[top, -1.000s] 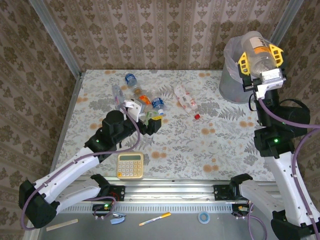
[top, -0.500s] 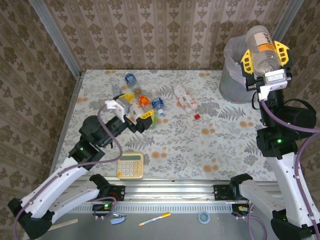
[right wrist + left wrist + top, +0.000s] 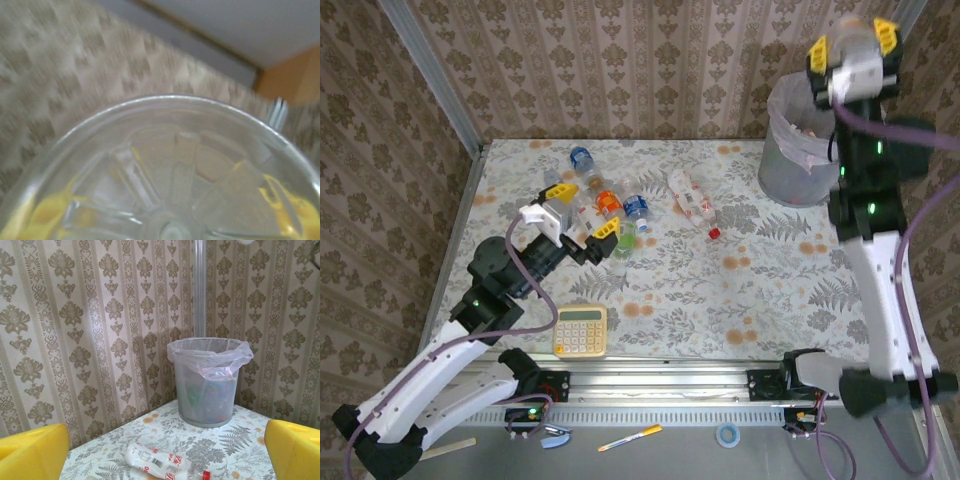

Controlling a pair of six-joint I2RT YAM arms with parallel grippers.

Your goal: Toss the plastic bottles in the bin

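Right pincer (image 3: 853,45) hangs above round grey bag-lined bin (image 3: 785,170) at far right, clear plastic bottle (image 3: 170,175) between its fingers; clamped or letting go, can't tell.

No lettering can be read (red print on the label of the lying bottle (image 3: 159,461) is too small).

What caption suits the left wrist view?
Open left claw faces the lined bin, one plastic bottle lying before it.
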